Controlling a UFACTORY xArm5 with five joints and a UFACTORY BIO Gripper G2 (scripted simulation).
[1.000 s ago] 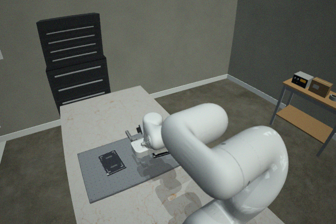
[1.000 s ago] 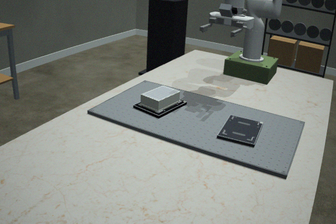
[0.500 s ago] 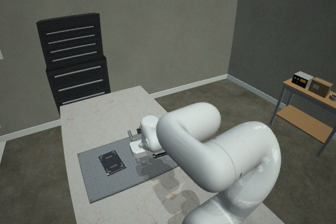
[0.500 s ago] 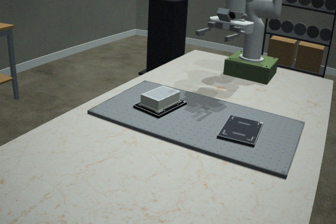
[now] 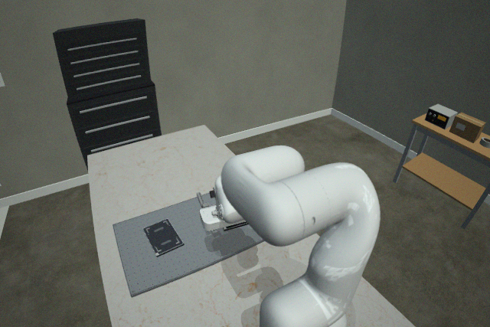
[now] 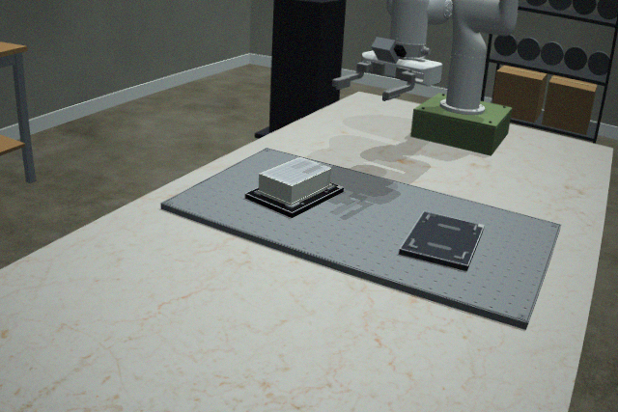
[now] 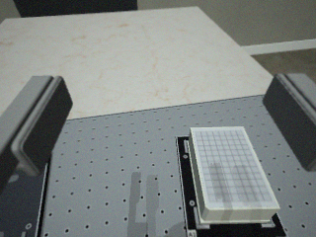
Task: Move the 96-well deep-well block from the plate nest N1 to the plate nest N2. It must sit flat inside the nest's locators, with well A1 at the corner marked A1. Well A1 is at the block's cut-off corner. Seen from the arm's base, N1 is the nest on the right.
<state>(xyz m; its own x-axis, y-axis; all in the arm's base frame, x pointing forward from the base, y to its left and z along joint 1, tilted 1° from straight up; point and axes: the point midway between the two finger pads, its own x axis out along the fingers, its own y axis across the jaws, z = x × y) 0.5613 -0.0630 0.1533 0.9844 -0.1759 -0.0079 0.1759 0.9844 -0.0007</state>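
Observation:
The pale deep-well block (image 6: 294, 178) (image 7: 232, 168) sits in the black nest N1 (image 6: 271, 206) (image 7: 185, 170), its long side running away from the wrist camera. In the top view the arm hides both. The nest's A1 label shows at its near left corner in the wrist view; the block's cut-off corner is hard to make out. Nest N2 (image 5: 162, 236) (image 6: 444, 237) (image 7: 25, 207) is empty, its corner locators showing. My gripper (image 6: 366, 89) (image 7: 170, 120) is open and empty, well above the board and on the arm-base side of the nests; the block appears low right between its fingers in the wrist view.
Both nests stand on a grey perforated board (image 5: 197, 252) (image 6: 369, 242) (image 7: 109, 163), a raised plate on the marble table (image 5: 158, 165) (image 6: 249, 322) (image 7: 114, 59). The green arm pedestal (image 6: 449, 130) stands behind the board in the exterior view. N2 is the nearest obstacle beside N1.

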